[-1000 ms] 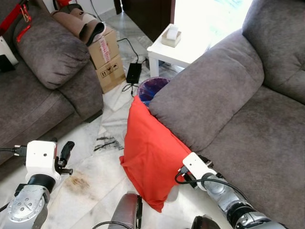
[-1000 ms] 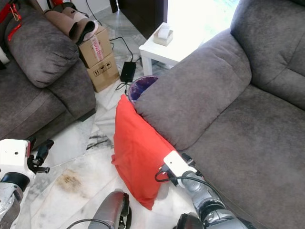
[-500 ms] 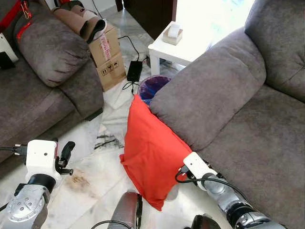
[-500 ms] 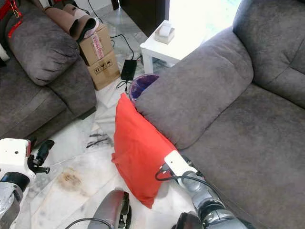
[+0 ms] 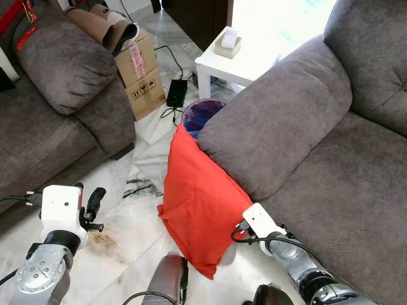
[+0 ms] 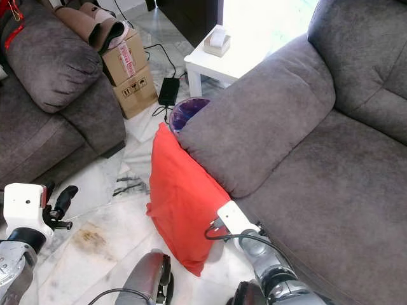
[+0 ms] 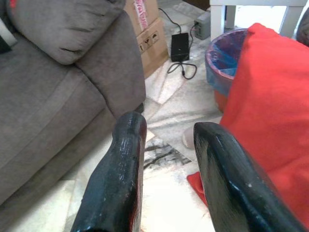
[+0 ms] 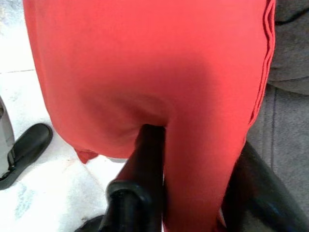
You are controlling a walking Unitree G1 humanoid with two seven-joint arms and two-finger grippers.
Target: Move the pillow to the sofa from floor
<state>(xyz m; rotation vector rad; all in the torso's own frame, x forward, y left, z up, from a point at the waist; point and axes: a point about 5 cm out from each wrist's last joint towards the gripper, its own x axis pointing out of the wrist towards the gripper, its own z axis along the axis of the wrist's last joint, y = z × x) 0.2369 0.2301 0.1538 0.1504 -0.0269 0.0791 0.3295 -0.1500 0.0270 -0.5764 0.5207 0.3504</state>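
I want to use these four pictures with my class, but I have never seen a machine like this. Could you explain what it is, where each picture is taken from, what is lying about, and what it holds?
This is a robot with two silver arms, each ending in two black fingers. The two wide pictures come from cameras in its head, looking down at the room. The two close ones come from a camera on each wrist, looking along that arm's fingers.

A red pillow stands on the marble floor, leaning against the grey sofa. The right gripper has its jaws closed on the pillow's lower part, one finger on each side. The left gripper hangs open above the floor, holding nothing.

Behind are a bin, a cardboard box, a white side table and a second sofa.
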